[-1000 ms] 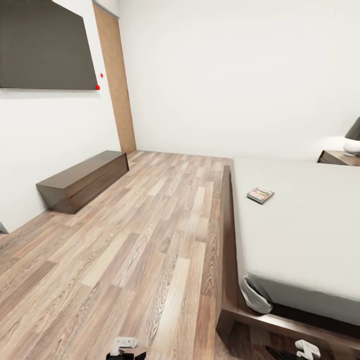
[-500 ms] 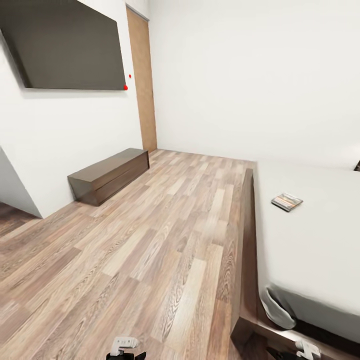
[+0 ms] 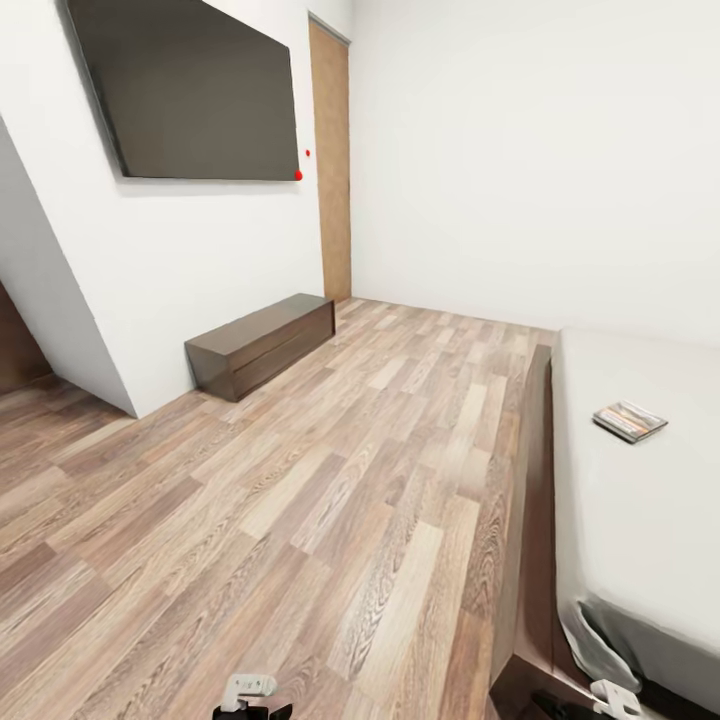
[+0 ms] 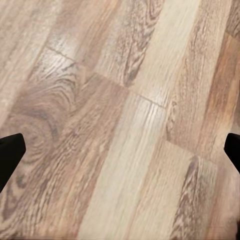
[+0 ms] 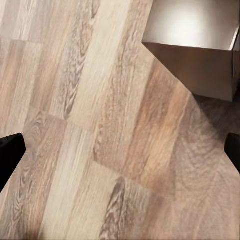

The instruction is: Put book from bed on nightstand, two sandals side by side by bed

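Book (image 3: 629, 421), a small thin paperback with a dark cover and an orange band, lies flat on the pale grey-white mattress of the low bed with the dark brown wooden frame (image 3: 537, 470), ahead of and well apart from the right gripper (image 3: 610, 695), whose white tip sits low at the bed's near corner in the head view; whether it is spread or pressed together cannot be told from there. The left gripper (image 3: 247, 690) hangs over the mixed-brown wood-plank floor (image 3: 330, 480), well to the left of the bed. Far ahead of it, a long low dark brown wooden dresser (image 3: 262, 343) stands against the white wall, under a large dark flat wall-mounted screen (image 3: 190, 95), with a tall light-brown wooden door (image 3: 332, 165) further along. In the left wrist view, two dark fingertips (image 4: 10, 157) stand far apart at opposite edges, with nothing but floor planks between them. In the right wrist view, the dark fingertips (image 5: 10, 155) are likewise spread wide over the planks, holding nothing, and a corner of the bed's dark frame (image 5: 200, 72) lies just beyond them.
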Controlling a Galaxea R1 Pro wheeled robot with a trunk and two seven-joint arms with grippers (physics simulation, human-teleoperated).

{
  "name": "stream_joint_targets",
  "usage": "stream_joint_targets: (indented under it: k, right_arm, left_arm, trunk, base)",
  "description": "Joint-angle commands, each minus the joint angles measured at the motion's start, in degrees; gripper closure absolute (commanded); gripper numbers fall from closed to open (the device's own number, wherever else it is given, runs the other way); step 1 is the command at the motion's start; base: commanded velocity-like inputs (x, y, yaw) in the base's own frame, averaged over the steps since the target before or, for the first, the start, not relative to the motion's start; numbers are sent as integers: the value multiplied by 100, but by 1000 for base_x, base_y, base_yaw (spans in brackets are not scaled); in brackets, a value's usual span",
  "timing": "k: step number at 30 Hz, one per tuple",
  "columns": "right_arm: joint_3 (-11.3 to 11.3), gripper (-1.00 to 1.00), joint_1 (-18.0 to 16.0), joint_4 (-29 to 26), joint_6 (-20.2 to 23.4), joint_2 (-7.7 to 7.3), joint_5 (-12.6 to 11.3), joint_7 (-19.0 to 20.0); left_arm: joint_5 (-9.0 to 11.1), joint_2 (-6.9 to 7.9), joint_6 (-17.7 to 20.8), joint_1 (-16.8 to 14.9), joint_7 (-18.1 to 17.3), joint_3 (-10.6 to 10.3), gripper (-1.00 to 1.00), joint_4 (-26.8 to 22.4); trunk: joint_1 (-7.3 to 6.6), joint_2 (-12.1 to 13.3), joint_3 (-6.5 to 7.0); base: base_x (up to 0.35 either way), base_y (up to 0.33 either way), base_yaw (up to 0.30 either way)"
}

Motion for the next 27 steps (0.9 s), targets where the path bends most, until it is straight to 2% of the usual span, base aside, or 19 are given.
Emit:
stream_joint_targets:
  k: [1,14,19,22,27]
  right_arm:
    - [-44,-100,-3,6,-8,-1,30,21]
    - [-44,-100,-3,6,-8,-1,30,21]
    - [-44,-100,-3,1,-8,-1,30,21]
    - [-44,-100,-3,-13,-8,-1,30,21]
    - [-44,-100,-3,-18,-22,-1,30,15]
  left_arm:
    - [-60,1,-24,-4,-11,48,-100,5]
    - [-68,1,-24,-4,-2,48,-100,4]
    - [-130,4,-17,-4,5,26,-100,-5]
    - [-253,21,-16,-4,11,-38,-100,-11]
    - [-290,28,-16,-4,14,-54,-100,-12]
  trunk:
    - [-1,-2,-5]
    - [-1,-2,-5]
    - [-1,-2,-5]
    - [-1,-2,-5]
    - [-1,-2,-5]
  base:
    - [0,0,74]
    - [0,0,11]
    - [0,0,0]
    - [0,0,0]
    - [0,0,8]
